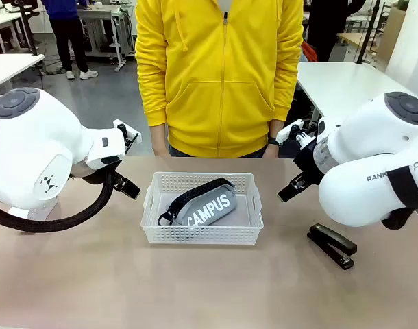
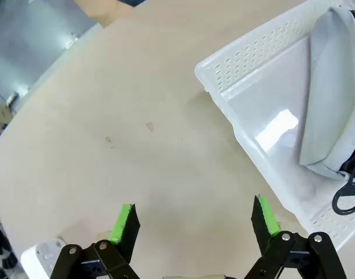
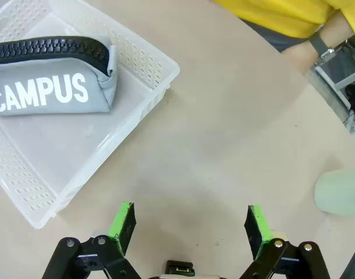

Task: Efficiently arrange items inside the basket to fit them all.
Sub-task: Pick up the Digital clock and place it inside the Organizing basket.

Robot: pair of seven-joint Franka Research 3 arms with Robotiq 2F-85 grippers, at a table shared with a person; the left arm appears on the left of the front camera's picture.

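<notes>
The white perforated basket (image 1: 201,234) sits mid-table with the grey "CAMPUS" pouch (image 1: 203,207) lying diagonally inside it. The black stapler (image 1: 331,245) lies on the table to the right of the basket. My left gripper (image 1: 129,161) hangs open to the left of the basket (image 2: 247,55), over bare table, with nothing between its fingers (image 2: 124,224). To the right of the basket (image 3: 166,72) my right gripper (image 3: 190,226) is open and holds nothing; the pouch (image 3: 49,93) lies in that view too. The pale green cup (image 3: 340,193) stands at the right edge. A small white object (image 2: 45,256), perhaps the box, shows at the bottom left corner.
A person in a yellow hoodie (image 1: 219,75) stands at the far side of the table, a wrist with a watch (image 3: 321,47) near its edge. Bare tabletop lies in front of the basket and under both grippers.
</notes>
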